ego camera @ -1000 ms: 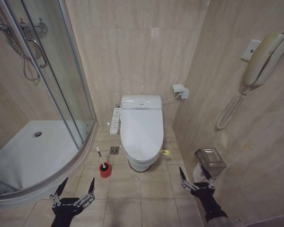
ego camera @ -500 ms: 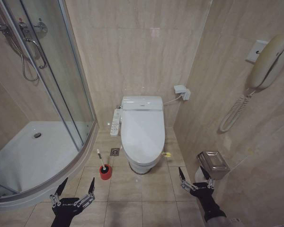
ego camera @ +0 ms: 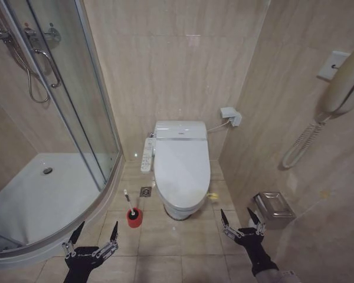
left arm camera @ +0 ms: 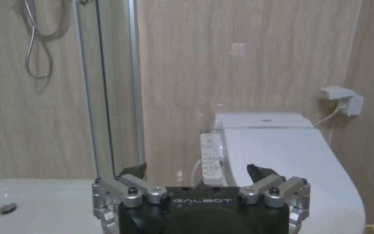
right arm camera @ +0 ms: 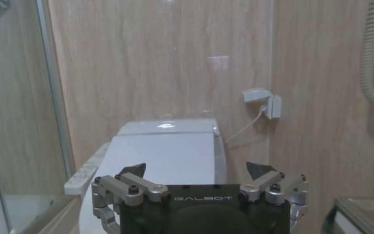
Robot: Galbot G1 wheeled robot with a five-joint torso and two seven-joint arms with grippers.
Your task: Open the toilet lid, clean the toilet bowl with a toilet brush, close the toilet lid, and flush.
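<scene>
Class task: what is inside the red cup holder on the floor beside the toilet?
The toilet brush stands in the red cup holder, its thin white handle sticking up and tilted. Most of its dark head is hidden inside the cup.

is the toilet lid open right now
No, the lid lies flat and shut over the bowl, with both grippers well short of it.

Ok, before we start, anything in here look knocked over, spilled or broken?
Nothing stands out. The toilet lid is shut flat, the toilet brush stands in its red holder on the floor left of the toilet, and both hands, left and right, hang open.
</scene>
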